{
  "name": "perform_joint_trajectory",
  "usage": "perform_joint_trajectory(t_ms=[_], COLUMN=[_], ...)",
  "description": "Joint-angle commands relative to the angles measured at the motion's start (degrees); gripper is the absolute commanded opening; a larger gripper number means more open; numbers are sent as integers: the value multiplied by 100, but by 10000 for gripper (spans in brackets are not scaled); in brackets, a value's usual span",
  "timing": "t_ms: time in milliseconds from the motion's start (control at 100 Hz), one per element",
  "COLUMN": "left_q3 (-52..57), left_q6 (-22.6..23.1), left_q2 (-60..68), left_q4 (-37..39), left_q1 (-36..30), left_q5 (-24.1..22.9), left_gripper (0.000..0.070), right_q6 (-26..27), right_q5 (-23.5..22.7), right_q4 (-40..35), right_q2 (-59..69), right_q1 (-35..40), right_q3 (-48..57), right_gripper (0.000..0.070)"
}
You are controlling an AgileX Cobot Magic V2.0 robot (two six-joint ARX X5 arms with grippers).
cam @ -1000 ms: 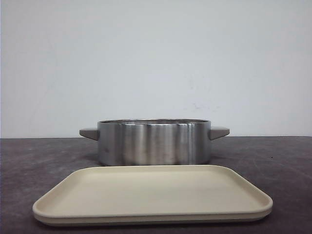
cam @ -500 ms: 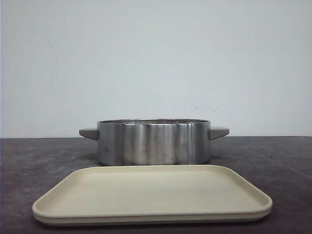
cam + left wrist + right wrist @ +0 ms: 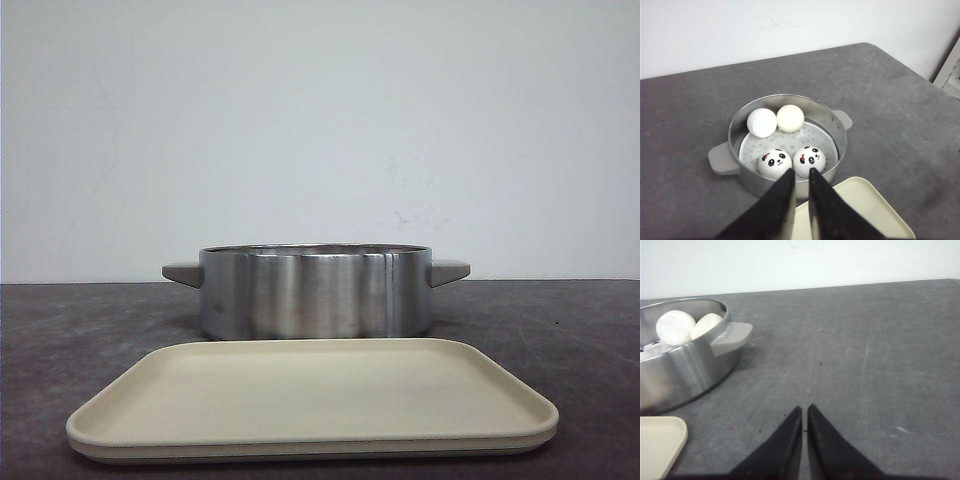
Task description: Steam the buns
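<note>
Nothing had shifted over the last second: I logged four buns (image 3: 788,139) in the steamer pot (image 3: 838,140), tray (image 3: 312,397) bare, left gripper (image 3: 800,176) and right gripper (image 3: 804,411) both nearly pressed together, holding nothing.

Even, bright, diffuse light; soft shadows. Vertical glare streaks band the steel steamer pot (image 3: 316,292). All views are slightly soft and grainy.

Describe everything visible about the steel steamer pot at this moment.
The steamer pot is a shallow round pan of brushed, shiny metal with two grey side handles and a perforated floor. It stands upright and uncovered on the dark table, just behind the empty beige tray. Inside sit four buns: two show panda faces, two show plain white sides. Neither claw touches it.
</note>
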Motion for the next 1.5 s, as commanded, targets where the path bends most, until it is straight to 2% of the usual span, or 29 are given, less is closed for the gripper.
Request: perform_joint_trajectory(t_ms=[0, 80, 180, 330, 550, 730, 1020, 1180, 1490], left_q3=[72, 72, 68, -118, -1425, -2898, -4833, -5309, -5768], left_q6=[0, 28, 289, 284, 382, 203, -179, -57, 238], left_q2=[31, -20, -245, -608, -1556, -2529, -3908, -4411, -4402], left_q4=[74, 0, -96, 87, 1392, 2277, 3320, 3222, 3311], left_q1=[-46, -22, 175, 813, 1934, 2872, 4135, 4430, 4712], left_q5=[-17, -17, -57, -55, -17, 778, 1620, 1676, 1648], left_gripper=[0, 0, 0, 0, 0, 0, 0, 0, 0], right_q6=[-63, -63, -63, -63, -63, -63, -63, -63, -63], right_q5=[4, 4, 4, 4, 4, 4, 4, 4, 4], right_q4=[81, 81, 81, 81, 81, 81, 81, 81, 79], right_q2=[0, 0, 0, 0, 0, 0, 0, 0, 0], right_q1=[7, 7, 7, 7, 7, 7, 7, 7, 7], right_q3=[-20, -20, -20, -20, -20, -20, -20, -20, -20], right_gripper=[12, 12, 12, 12, 12, 12, 12, 12, 12])
